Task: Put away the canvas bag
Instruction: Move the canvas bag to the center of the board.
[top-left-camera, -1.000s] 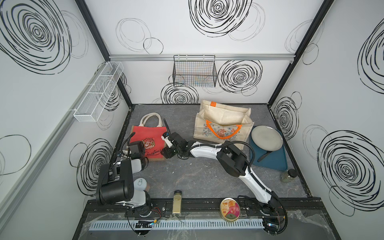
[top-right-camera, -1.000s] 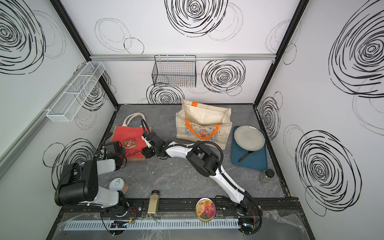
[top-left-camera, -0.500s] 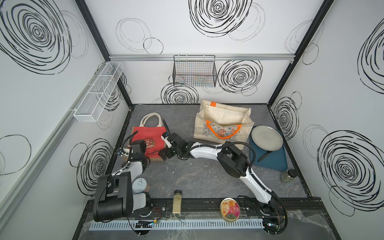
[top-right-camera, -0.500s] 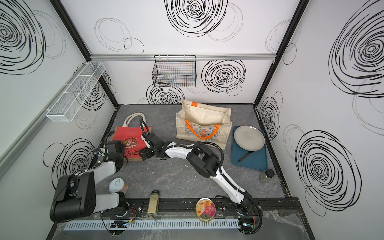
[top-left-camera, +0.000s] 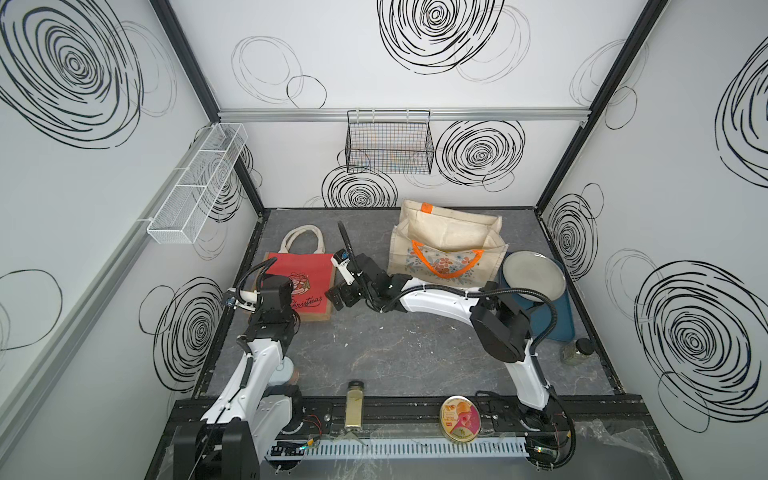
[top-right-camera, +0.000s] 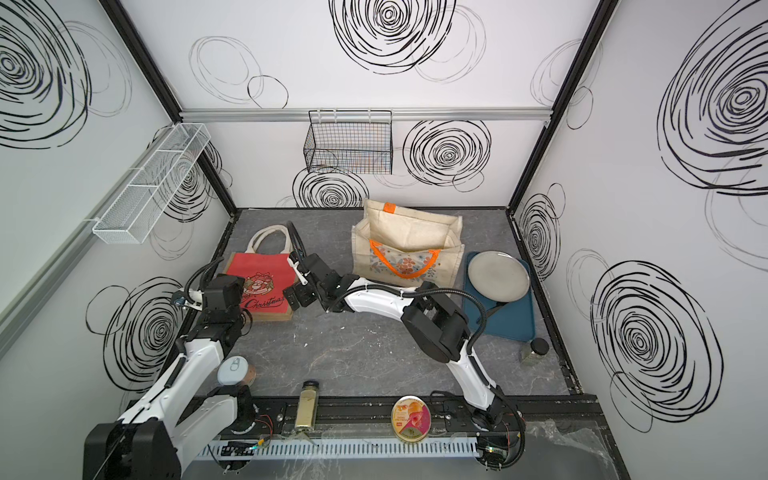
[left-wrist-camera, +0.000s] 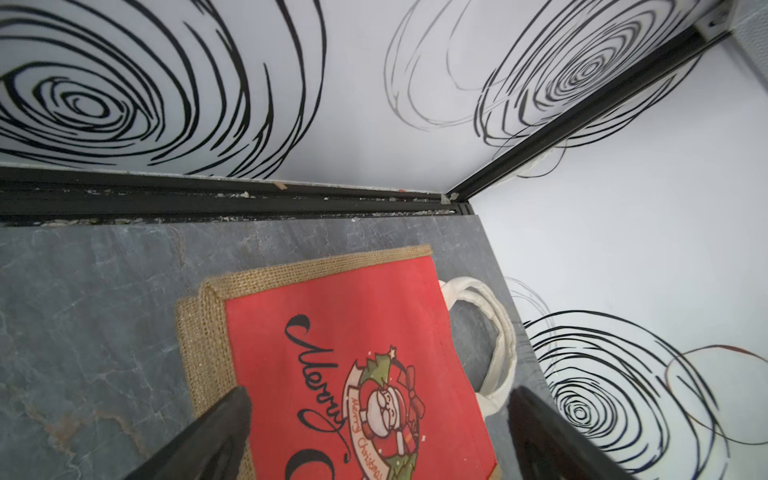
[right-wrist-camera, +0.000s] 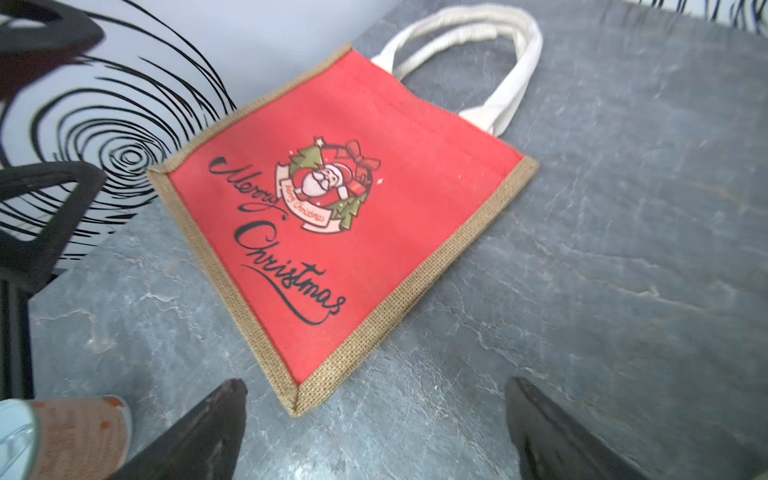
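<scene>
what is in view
red Christmas canvas bag: 1, red, flat, left
beige floral tote: 1, beige, rear
round grey frying pan: 1, grey, on tray
blue rectangular tray: 1, blue, right
black wire basket: 1, black, back wall
white mesh rack: 1, white, left wall
glass spice bottle: 1, yellowish, front
round pink tin: 1, pink, front
black-lidded glass jar: 1, clear, right
pale-lidded tan can: 1, tan, front left
left claw, right claw: 2, black, open

Both grippers open over the canvas bag (top-left-camera: 305, 272) — the left gripper (left-wrist-camera: 380, 395) goes from nearly closed to jaws spread wide, the right gripper (right-wrist-camera: 374, 386) from partly open to fully apart. The left arm's elbow swings back toward the front rail — its white forearm now stretches out toward the bag's near left corner
</scene>
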